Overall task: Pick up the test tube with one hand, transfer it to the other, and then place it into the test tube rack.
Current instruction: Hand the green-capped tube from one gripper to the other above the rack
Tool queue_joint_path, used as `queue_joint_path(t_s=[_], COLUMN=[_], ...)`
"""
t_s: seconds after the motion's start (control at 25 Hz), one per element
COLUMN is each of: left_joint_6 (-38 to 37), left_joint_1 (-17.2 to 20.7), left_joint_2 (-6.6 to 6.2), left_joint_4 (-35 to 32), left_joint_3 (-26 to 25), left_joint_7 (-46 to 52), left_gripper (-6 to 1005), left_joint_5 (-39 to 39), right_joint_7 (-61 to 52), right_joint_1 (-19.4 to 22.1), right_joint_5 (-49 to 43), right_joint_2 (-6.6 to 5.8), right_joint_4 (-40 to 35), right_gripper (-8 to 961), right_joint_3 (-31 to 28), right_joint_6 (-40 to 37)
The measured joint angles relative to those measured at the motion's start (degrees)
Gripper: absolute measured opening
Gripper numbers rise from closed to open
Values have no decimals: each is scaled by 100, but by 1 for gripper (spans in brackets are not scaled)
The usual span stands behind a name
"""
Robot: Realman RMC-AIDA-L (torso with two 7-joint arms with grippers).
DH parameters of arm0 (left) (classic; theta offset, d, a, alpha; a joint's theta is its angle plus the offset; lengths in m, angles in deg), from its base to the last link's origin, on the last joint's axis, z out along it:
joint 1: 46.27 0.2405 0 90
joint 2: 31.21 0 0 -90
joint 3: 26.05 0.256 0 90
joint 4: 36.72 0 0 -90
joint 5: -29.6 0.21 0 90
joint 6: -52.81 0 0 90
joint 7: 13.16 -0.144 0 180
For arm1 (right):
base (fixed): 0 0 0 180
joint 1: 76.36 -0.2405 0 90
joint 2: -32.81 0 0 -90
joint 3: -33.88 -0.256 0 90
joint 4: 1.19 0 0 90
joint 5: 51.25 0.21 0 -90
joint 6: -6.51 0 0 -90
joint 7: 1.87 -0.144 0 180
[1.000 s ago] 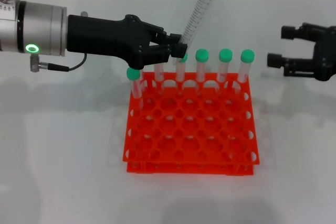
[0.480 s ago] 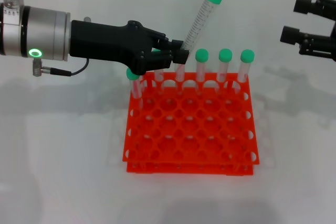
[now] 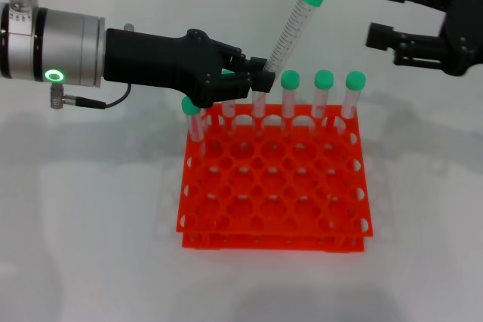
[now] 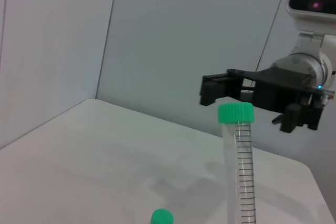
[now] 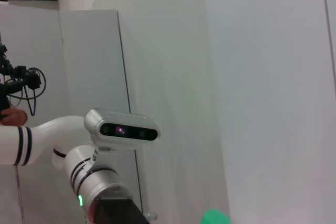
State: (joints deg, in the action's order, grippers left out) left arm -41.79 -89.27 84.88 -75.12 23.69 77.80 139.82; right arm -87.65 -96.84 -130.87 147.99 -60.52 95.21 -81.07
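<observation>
My left claw (image 3: 260,81) reaches level over the rack (image 3: 275,186), clenched on the tilted tube (image 3: 290,32); my right claw (image 3: 385,13) hovers beyond, released.

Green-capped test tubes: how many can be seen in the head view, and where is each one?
5 clearly visible. One test tube is held tilted by the left hand. Three stand in the rack's far row, one at its left corner. The hand may hide more.

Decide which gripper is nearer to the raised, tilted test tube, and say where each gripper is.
Left. The left gripper is shut on the lower part of the test tube, above the rack's back row. The right gripper is open, apart from the tube, off to its right.
</observation>
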Motion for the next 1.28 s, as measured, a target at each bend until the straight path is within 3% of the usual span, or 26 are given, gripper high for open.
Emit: queue_joint_path(t_s=[0.52, 1.28], left_joint_6=[10, 12], left_joint_1=[2, 5], left_joint_2=[7, 27], left_joint_4=[0, 0], left_joint_3=[0, 0], left_joint_7=[0, -17], left_gripper=[183, 184], left_joint_5=[9, 18], right_joint_7=[9, -9], right_joint_1=[-334, -674], right_joint_5=[63, 113], right_joint_2=[25, 47], right_joint_4=[44, 295], right_gripper=[804, 800], right_joint_3=[603, 698], right_joint_6=[457, 522])
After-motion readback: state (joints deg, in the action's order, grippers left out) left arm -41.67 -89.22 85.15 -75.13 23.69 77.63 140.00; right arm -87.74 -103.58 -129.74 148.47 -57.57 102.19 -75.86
